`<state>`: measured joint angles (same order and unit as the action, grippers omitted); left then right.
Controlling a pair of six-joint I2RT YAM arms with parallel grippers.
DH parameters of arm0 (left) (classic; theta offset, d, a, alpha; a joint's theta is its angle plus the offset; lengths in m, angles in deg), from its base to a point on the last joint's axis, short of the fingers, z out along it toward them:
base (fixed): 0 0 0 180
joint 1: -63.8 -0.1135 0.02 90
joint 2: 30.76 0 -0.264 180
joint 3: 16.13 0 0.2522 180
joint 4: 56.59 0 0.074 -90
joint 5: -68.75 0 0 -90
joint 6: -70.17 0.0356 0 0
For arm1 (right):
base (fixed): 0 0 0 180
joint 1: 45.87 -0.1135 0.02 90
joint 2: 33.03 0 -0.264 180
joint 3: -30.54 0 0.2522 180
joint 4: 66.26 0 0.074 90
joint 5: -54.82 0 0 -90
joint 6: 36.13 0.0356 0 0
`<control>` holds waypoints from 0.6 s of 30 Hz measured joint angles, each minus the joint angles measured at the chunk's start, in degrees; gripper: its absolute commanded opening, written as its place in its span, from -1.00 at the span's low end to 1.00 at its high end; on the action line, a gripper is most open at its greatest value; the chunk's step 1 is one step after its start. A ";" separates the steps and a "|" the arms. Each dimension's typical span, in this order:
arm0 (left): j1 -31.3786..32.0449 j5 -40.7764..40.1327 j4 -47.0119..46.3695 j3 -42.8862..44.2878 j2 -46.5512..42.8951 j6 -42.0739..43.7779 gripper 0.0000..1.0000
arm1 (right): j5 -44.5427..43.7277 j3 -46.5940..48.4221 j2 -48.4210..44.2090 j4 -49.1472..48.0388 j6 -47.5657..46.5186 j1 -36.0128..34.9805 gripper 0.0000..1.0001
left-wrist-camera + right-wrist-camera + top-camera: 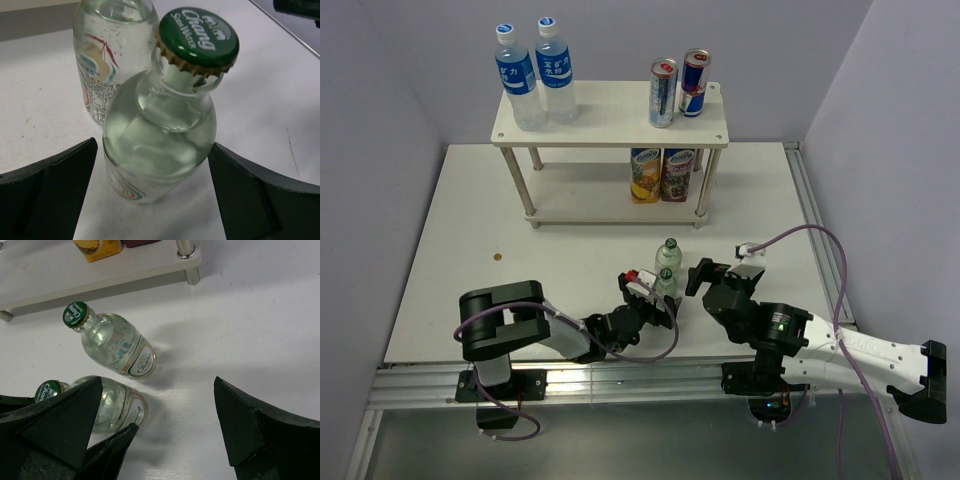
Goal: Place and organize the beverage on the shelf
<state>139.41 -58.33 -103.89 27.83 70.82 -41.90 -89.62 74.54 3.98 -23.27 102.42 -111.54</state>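
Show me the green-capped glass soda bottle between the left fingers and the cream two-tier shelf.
Green-capped glass soda bottle (160,145): left wrist view, glass shoulder.
Cream two-tier shelf (610,117): top external view, bare top board.

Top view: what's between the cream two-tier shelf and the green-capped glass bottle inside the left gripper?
The top view shows a second green-capped clear glass soda bottle standing upright.

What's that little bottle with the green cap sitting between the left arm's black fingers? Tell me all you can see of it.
A small clear glass bottle of colourless liquid, with a green crimped cap reading Chang Soda Water and a red-and-teal label. It stands upright on the white table, between the fingers of the open left pincer, a twin bottle just behind.
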 measured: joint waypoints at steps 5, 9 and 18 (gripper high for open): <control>0.17 -3.87 -2.99 2.86 4.15 2.25 0.87 | 0.02 0.00 0.09 -0.02 -0.04 0.00 0.99; 0.15 -5.38 -3.72 6.47 8.26 4.17 0.78 | 0.02 0.00 0.37 -0.02 -0.20 0.00 0.99; -1.25 -9.09 -3.76 8.57 10.29 4.81 -0.99 | 0.04 -0.02 0.39 -0.04 -0.33 0.00 0.99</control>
<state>138.17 -67.42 -107.65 36.40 81.11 -37.09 -89.57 74.52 4.38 -23.31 102.09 -111.54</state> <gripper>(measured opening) 0.708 0.993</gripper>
